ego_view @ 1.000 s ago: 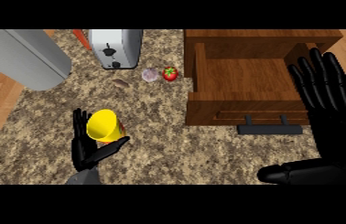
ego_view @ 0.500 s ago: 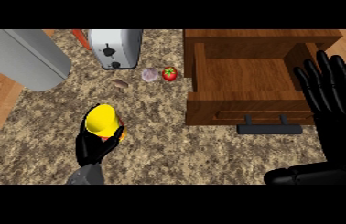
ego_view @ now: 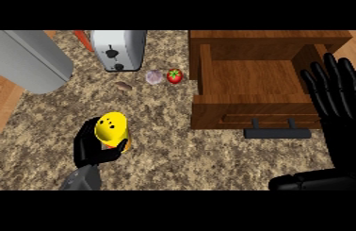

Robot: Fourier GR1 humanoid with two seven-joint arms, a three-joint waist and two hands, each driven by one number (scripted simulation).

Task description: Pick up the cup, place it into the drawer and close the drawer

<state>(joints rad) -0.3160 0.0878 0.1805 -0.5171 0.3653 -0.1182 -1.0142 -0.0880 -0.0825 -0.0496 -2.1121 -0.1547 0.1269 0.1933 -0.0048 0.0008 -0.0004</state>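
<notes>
The drawer [ego_view: 254, 86] is standing open on the surface [ego_view: 173, 150], the right hand [ego_view: 334, 91] resting flat-fingered beside it. The left hand [ego_view: 94, 145] is curling round the yellow cup [ego_view: 112, 127], well left; carrying it across, it could clip the drawer's wall.

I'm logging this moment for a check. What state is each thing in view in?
cup: yellow, tilted, held on the counter
left hand: curled round the cup
right hand: open, fingers straight, over the drawer's right side
drawer: pulled open, nothing visible inside
drawer handle: untouched
strawberry: lying on the counter
</notes>
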